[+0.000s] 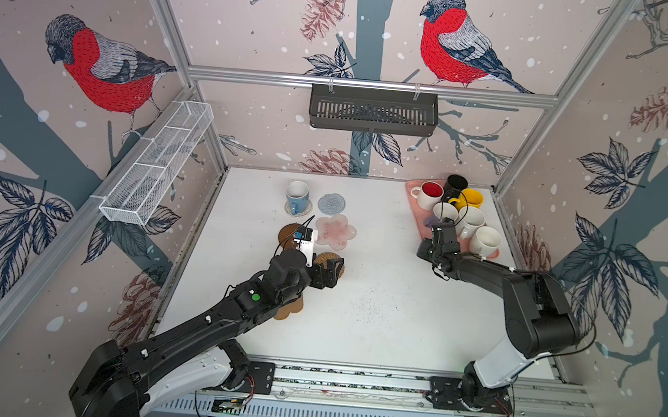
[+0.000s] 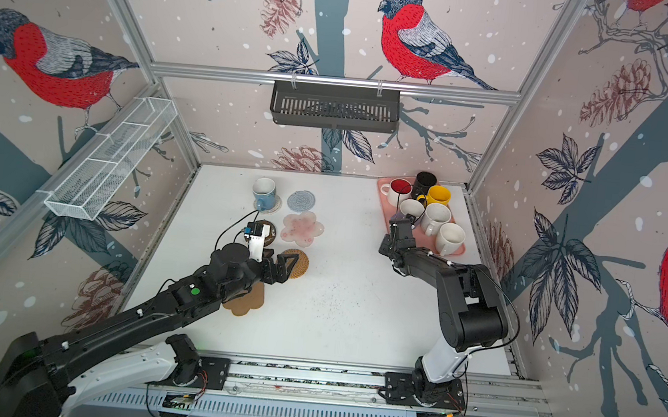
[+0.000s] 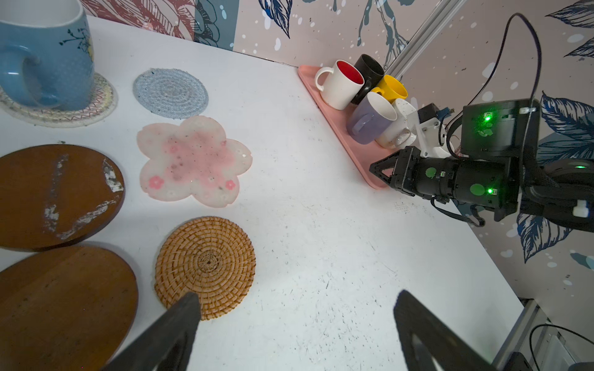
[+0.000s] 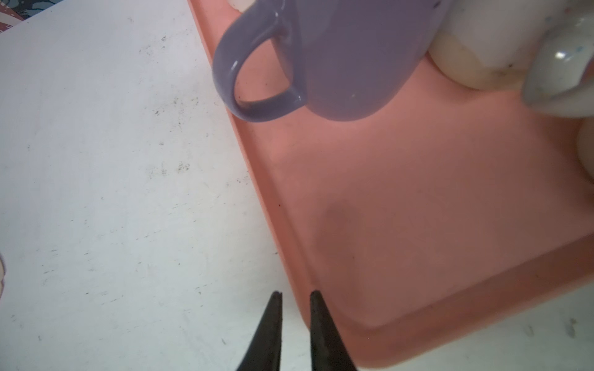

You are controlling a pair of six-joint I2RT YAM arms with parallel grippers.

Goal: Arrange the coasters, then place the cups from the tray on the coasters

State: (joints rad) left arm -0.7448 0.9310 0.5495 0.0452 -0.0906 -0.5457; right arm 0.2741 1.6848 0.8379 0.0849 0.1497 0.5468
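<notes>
Pink tray (image 4: 418,225): far-right counter corner, six cups packed on it.
Right hand (image 4: 295,294): fingers nearly together at tray's rim, short of lavender cup (image 4: 347,57); cannot tell if grasping. Likely meant to pick up a cup.
Left hand (image 3: 297,292): released, spread wide, empty, above wicker coaster (image 3: 205,266), out of the way.

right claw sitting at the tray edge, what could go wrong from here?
1. Right claw, nearly closed, appears astride the tray rim: it may drag the tray and topple what stands on it.
2. Lavender mug crowds the speckled white mug: lifting it could tip that one.
</notes>
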